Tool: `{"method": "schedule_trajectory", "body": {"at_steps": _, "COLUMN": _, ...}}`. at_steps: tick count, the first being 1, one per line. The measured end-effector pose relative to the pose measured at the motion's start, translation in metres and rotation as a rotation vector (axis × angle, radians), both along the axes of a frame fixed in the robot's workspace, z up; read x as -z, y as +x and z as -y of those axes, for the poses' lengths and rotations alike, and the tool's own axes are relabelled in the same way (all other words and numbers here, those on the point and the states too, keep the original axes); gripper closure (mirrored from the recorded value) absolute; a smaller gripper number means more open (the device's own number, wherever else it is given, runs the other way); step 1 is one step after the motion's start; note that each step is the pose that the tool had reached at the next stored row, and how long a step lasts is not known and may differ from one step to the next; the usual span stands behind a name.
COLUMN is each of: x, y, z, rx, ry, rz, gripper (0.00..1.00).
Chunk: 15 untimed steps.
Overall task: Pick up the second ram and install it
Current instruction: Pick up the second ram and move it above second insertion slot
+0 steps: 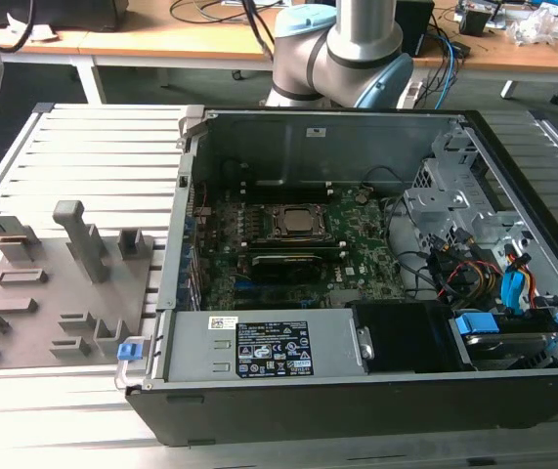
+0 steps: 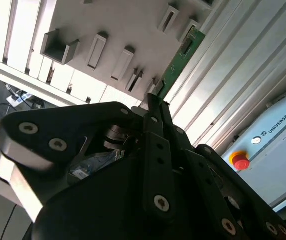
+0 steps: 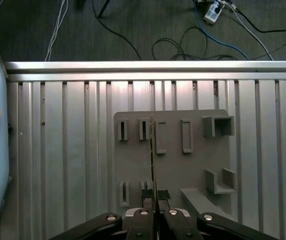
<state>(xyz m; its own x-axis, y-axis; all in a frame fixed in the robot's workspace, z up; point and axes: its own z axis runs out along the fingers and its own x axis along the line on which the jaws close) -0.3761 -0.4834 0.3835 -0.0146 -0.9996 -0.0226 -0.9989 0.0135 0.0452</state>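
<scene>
Fingers (image 2: 155,130): closed narrow, clamping one end of the second ram (image 2: 181,54)
Second ram: held edge-on above the grey slotted tray (image 3: 193,165)

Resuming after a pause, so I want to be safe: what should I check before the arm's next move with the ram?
1. Gripper shut on the second ram: ok, clamped on its end in both wrist views.
2. Ram straight in the grip: ok, edge-on in the first wrist view.
3. Ram clear of the grey holder plate: cannot tell.
4. Computer case open, motherboard exposed: ok.
5. Free memory slot on the motherboard: cannot tell.
</scene>
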Motion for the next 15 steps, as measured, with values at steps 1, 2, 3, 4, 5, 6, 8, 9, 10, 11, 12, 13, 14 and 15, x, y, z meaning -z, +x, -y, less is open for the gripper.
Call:
{"method": "schedule_trajectory", "body": {"at_steps": 1, "x": -0.0024, "y": 0.0, "z": 0.0, "rx": 0.0, "ry": 0.0, "rz": -0.0001, "gripper": 0.86}}
{"method": "schedule_trajectory", "body": {"at_steps": 2, "x": -0.0051, "y": 0.0, "z": 0.0, "rx": 0.0, "ry": 0.0, "rz": 0.0, "gripper": 0.86}}
{"method": "schedule_trajectory", "body": {"at_steps": 3, "x": -0.0065, "y": 0.0, "z": 0.0, "rx": 0.0, "ry": 0.0, "rz": 0.0, "gripper": 0.86}}
{"method": "schedule_trajectory", "body": {"at_steps": 4, "x": -0.0082, "y": 0.0, "z": 0.0, "rx": 0.0, "ry": 0.0, "rz": 0.0, "gripper": 0.86}}
{"method": "schedule_trajectory", "body": {"at_steps": 5, "x": -0.0101, "y": 0.0, "z": 0.0, "rx": 0.0, "ry": 0.0, "rz": 0.0, "gripper": 0.86}}
{"method": "schedule_trajectory", "body": {"at_steps": 6, "x": -0.0113, "y": 0.0, "z": -0.0001, "rx": 0.0, "ry": 0.0, "rz": -0.0001, "gripper": 0.86}}
{"method": "schedule_trajectory", "body": {"at_steps": 8, "x": -0.0156, "y": 0.0, "z": -0.0001, "rx": 0.0, "ry": 0.0, "rz": 0.0, "gripper": 0.86}}
{"method": "schedule_trajectory", "body": {"at_steps": 9, "x": -0.0167, "y": 0.0, "z": -0.0001, "rx": 0.0, "ry": 0.0, "rz": 0.0, "gripper": 0.86}}
{"method": "schedule_trajectory", "body": {"at_steps": 10, "x": -0.018, "y": 0.0, "z": -0.0002, "rx": 0.0, "ry": 0.0, "rz": 0.0, "gripper": 0.86}}
{"method": "schedule_trajectory", "body": {"at_steps": 11, "x": -0.0192, "y": 0.0, "z": -0.0002, "rx": 0.0, "ry": 0.0, "rz": -0.0001, "gripper": 0.86}}
{"method": "schedule_trajectory", "body": {"at_steps": 12, "x": -0.0205, "y": 0.0, "z": -0.0002, "rx": 0.0, "ry": 0.0, "rz": 0.0, "gripper": 0.86}}
{"method": "schedule_trajectory", "body": {"at_steps": 13, "x": -0.0217, "y": 0.0, "z": -0.0002, "rx": 0.0, "ry": 0.0, "rz": 0.0, "gripper": 0.86}}
{"method": "schedule_trajectory", "body": {"at_steps": 14, "x": -0.0249, "y": 0.0, "z": -0.0003, "rx": 0.0, "ry": 0.0, "rz": -0.0001, "gripper": 0.86}}
{"method": "schedule_trajectory", "body": {"at_steps": 15, "x": -0.0263, "y": 0.0, "z": -0.0003, "rx": 0.0, "ry": 0.0, "rz": 0.0, "gripper": 0.86}}
